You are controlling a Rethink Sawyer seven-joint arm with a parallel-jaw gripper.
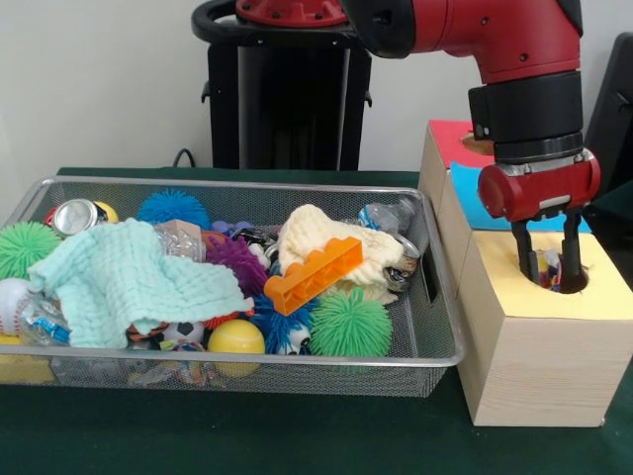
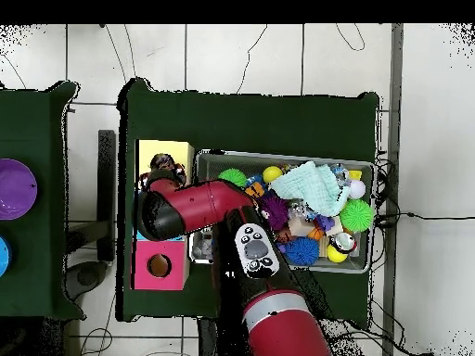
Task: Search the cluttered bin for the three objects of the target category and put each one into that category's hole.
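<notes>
Here we are at the drop: nearest us, the round rough-edged hole in the yellow paper face (image 1: 564, 280) of the pale wooden box takes the black two-fingered gripper (image 1: 550, 267), its fingers apart astride a colourful printed rag (image 1: 551, 265). Next, we judge, the arm must lift clear and search the shallow silver wire-mesh tray (image 1: 435, 327) alongside.

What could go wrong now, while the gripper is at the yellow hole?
1. The gripper reaches into the rough-edged yellow hole, where colourful fabric shows between its open fingers. The rag may cling to a finger and come back out when the arm lifts.
2. The mint-green cloth and cream cloth cover much of the wire bin, so a remaining rag could be missed.
</notes>
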